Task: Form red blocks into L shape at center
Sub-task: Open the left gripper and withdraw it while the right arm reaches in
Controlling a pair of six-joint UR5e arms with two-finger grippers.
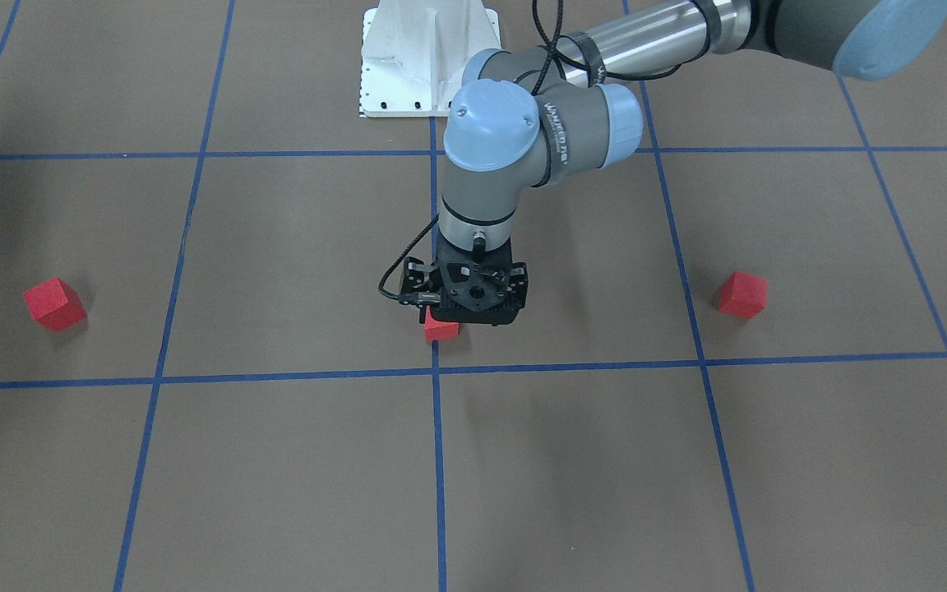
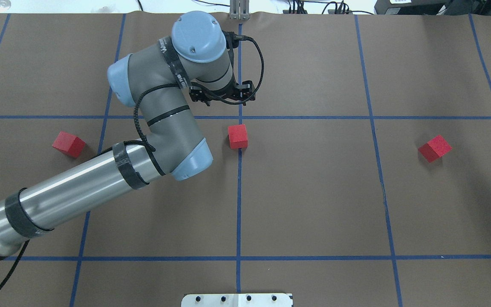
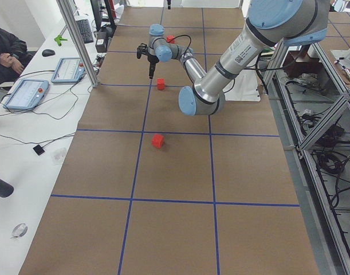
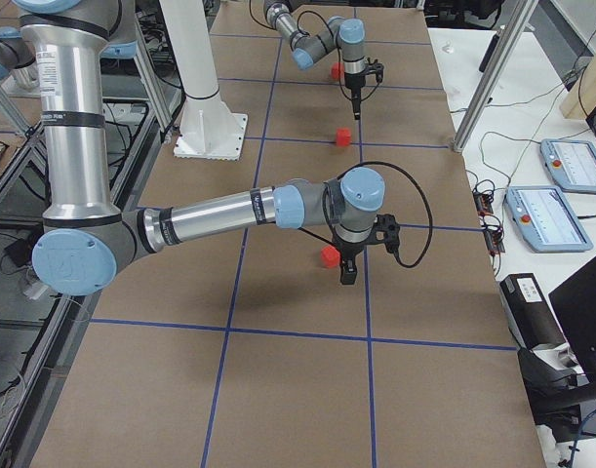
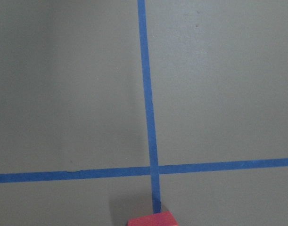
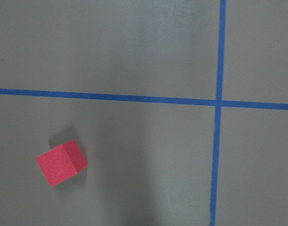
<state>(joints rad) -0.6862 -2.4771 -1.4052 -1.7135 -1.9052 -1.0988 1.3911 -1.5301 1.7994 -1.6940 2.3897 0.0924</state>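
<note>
In the overhead view the middle red block (image 2: pixel 238 136) is seen lying flat on the brown gridded surface (image 2: pixel 313 192). It sits on a blue tape line (image 2: pixel 238 204), just below the center crossing (image 2: pixel 240 117), near the middle of the frame. The left gripper (image 3: pixel 151 74) is held above the table, pointing down. In the left side view its tip is seen just up and left of this block and apart from it, so the block is not gripped. Its fingers are spread. In the front-facing view the block is partly covered by the black gripper body. In the left wrist view no fingers are shown, and only the block's top is caught at the bottom edge, directly below the crossing.

A second red block (image 2: pixel 68 144) is seen at the left of the overhead frame and a third red block (image 2: pixel 434 148) at its right. Both are well apart from the crossing and turned askew to the grid.

The right gripper (image 4: pixel 348 275) is shown only in the right side view, just right of the third red block in that frame, and its finger state cannot be told. That arm is taken in by neither the overhead nor the front-facing view. In the right wrist view a red block is shown at lower left, apart from a tape crossing at upper right.
</note>
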